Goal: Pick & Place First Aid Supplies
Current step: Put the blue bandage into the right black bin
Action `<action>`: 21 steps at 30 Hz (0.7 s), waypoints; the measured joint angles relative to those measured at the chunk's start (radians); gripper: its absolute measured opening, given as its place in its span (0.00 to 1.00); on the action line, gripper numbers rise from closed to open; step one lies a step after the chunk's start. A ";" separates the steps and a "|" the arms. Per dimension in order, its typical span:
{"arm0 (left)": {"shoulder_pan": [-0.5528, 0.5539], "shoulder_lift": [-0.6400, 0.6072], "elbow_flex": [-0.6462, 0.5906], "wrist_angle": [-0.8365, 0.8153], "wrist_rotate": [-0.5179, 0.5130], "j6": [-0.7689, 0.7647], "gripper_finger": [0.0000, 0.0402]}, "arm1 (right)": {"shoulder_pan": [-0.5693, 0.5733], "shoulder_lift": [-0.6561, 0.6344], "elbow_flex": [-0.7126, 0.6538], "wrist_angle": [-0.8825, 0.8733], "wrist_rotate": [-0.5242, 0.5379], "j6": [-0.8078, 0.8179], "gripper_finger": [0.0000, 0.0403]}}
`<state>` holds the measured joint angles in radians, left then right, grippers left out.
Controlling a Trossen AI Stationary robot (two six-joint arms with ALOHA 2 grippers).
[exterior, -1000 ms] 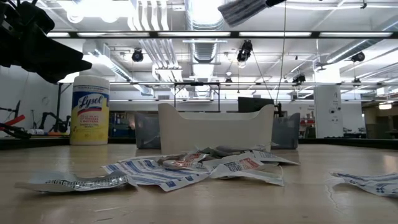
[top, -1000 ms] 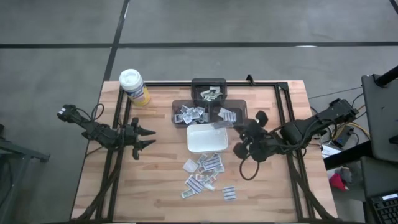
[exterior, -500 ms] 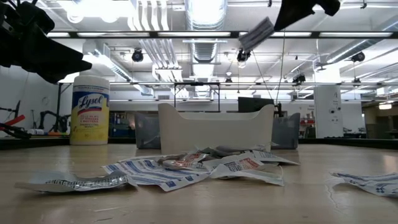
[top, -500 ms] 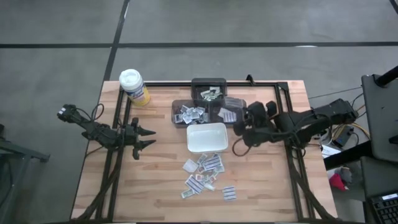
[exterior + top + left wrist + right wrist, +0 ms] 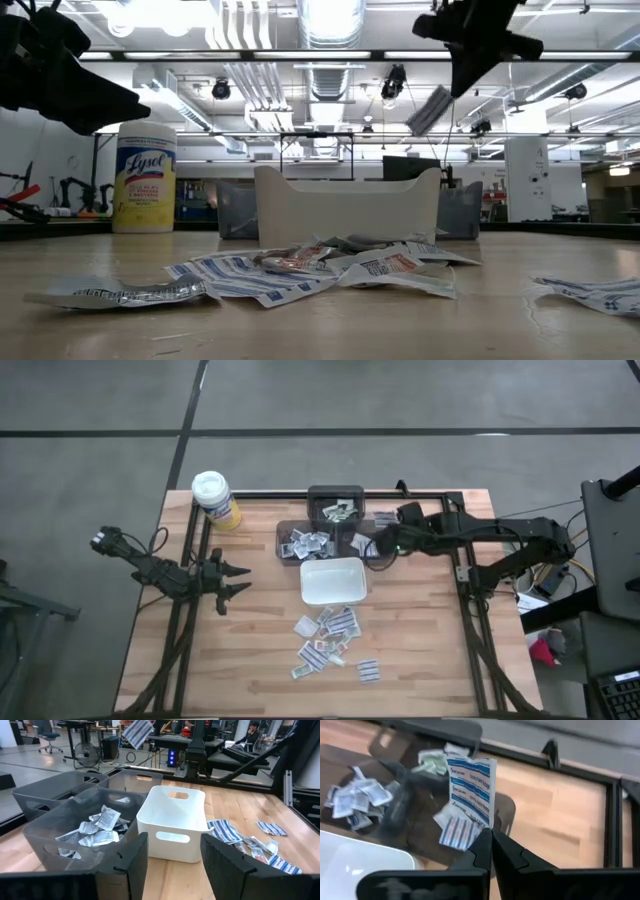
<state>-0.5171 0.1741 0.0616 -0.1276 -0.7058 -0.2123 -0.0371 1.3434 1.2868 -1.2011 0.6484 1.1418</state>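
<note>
The right pincer [image 5: 491,836], clamped on a blue-striped packet [image 5: 470,792], hangs over the grey bins [image 5: 296,531], while many packets [image 5: 330,635] wait on the worktop [image 5: 260,660].

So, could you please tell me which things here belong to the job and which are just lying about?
Job: packet in right claw; loose packets; grey bins holding sorted packets; white dish.
Lying about: Lysol canister; idle left claw.

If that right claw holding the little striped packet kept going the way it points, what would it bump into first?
Probably the dark bin holding similar packets: the right gripper, jaws shut on the blue-striped packet, points towards it, though depth is unclear.
</note>
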 joint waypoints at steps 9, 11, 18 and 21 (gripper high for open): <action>0.000 0.007 0.000 0.000 -0.003 0.000 0.44 | -0.121 0.000 -0.032 0.019 -0.246 -0.016 0.02; 0.000 0.007 0.000 0.000 -0.003 0.000 0.44 | -0.133 0.000 -0.047 0.035 -0.276 -0.015 0.02; 0.000 0.007 0.000 0.000 -0.003 0.000 0.44 | -0.152 0.001 -0.068 0.096 -0.320 0.011 0.02; 0.000 0.007 0.000 0.000 -0.003 0.000 0.44 | -0.153 0.001 -0.079 0.154 -0.319 0.010 0.02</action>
<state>-0.5175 0.1814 0.0616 -0.1272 -0.7090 -0.2123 -0.1905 1.3441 1.2076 -1.0470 0.3290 1.1523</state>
